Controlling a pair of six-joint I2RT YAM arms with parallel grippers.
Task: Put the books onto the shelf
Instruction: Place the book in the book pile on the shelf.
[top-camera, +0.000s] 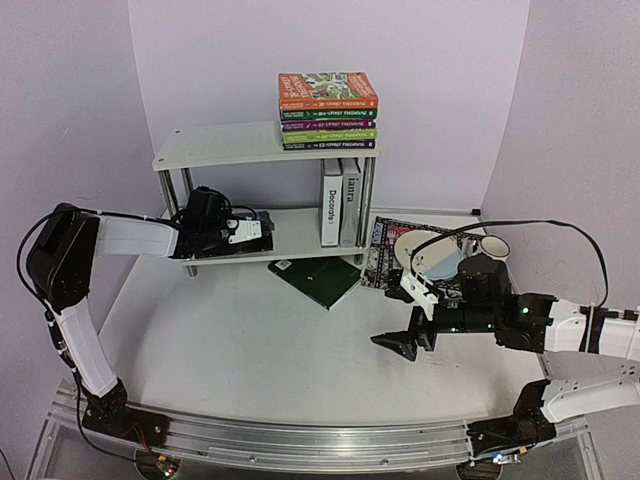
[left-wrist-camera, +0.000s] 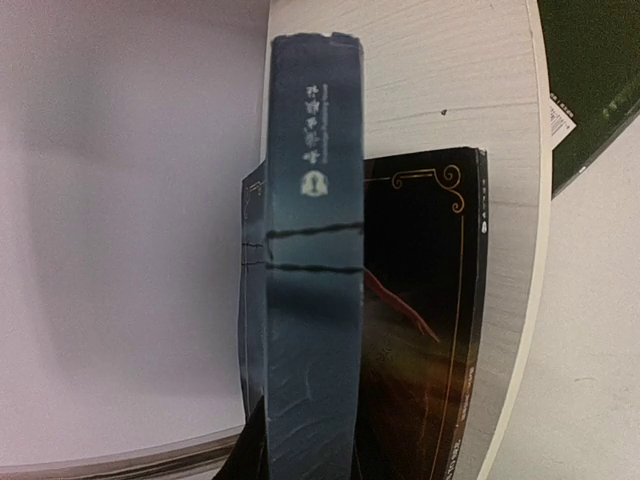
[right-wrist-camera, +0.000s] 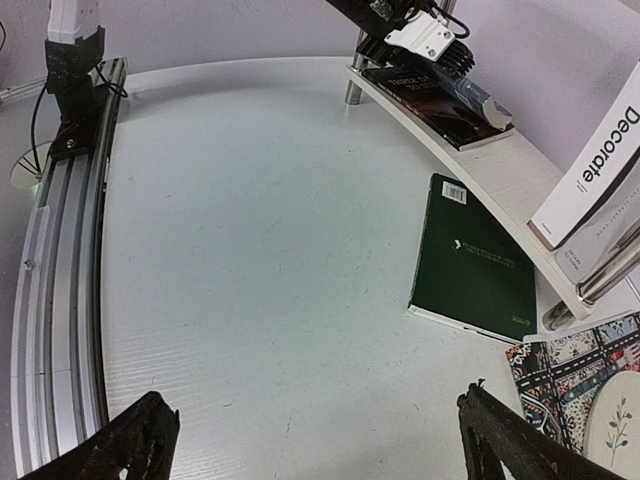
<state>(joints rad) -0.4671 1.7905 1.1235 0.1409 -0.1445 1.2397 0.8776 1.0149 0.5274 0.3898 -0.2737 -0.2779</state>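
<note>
The white shelf (top-camera: 230, 143) carries a stack of colourful books (top-camera: 328, 110) on its top board. "Decorate" (top-camera: 331, 203) and a grey book (top-camera: 350, 200) stand upright on the lower board. My left gripper (top-camera: 255, 232) reaches into the lower tier, shut on a dark blue book (left-wrist-camera: 312, 270) held spine toward the camera. That book sits over a dark-covered book (left-wrist-camera: 425, 320) lying flat on the board (left-wrist-camera: 480, 80). A dark green book (top-camera: 318, 278) (right-wrist-camera: 470, 260) lies flat on the table before the shelf. My right gripper (top-camera: 400, 345) (right-wrist-camera: 315, 450) hovers open above bare table, apart from the green book.
A black patterned mat (top-camera: 385, 250) with a plate (top-camera: 425, 252) and a mug (top-camera: 494, 246) lies right of the shelf, behind my right arm. Chrome shelf legs (right-wrist-camera: 600, 280) stand next to the green book. A metal rail (top-camera: 300, 440) runs along the near edge.
</note>
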